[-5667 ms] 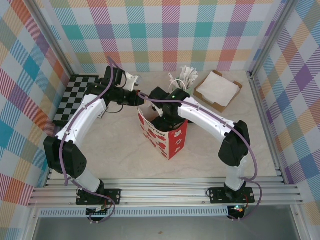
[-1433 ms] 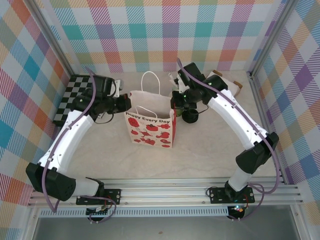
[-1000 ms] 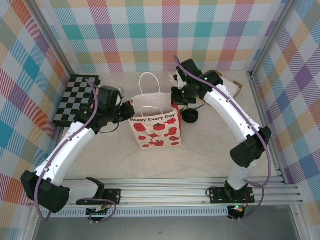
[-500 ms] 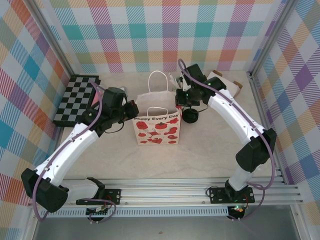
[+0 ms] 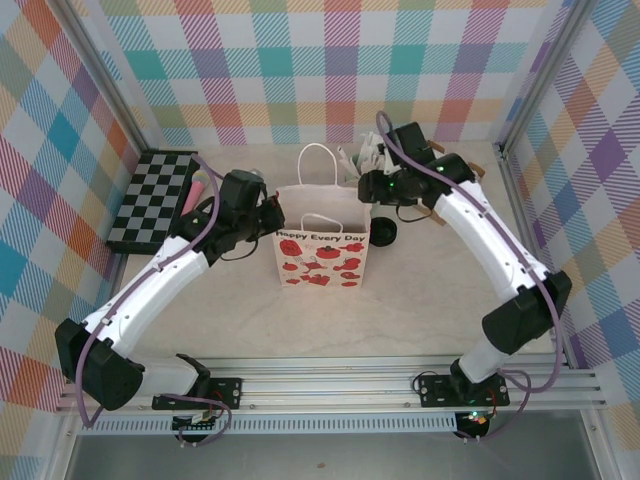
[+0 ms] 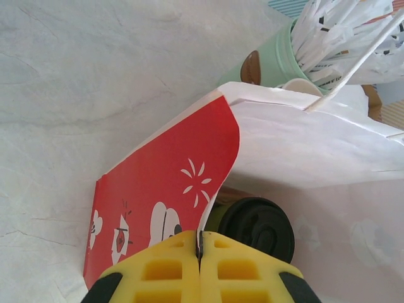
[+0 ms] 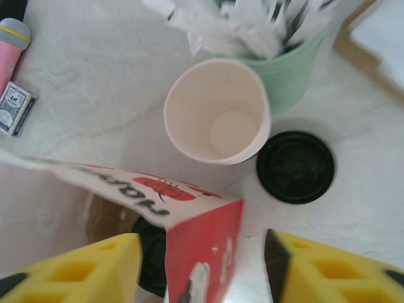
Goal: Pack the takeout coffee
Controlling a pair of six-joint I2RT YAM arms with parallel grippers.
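Observation:
The takeout coffee (image 6: 255,226), a green cup with a black lid, sits inside the red-and-white paper bag (image 5: 320,258); its lid shows dark inside the bag (image 7: 146,255) in the right wrist view. The bag (image 6: 170,189) stands upright mid-table with its mouth open. My left gripper (image 6: 199,243) is shut on the bag's left rim, and it sits at the bag's left top edge (image 5: 271,214) in the top view. My right gripper (image 7: 202,271) is open above the bag's right corner (image 7: 202,246), just over the bag's right rim (image 5: 378,190).
A loose black lid (image 7: 295,166) lies on the table right of the bag (image 5: 383,232). Behind it stand the cream paper cups (image 7: 218,110) and the green cutlery cup (image 7: 287,69). A checkerboard (image 5: 150,195) lies at the back left, with a pink item (image 7: 12,35) and a small card box (image 7: 14,100) nearby.
The bag stayed upright in about the same place with my left gripper holding its rim. My right gripper moved a little right and away from the bag mouth.

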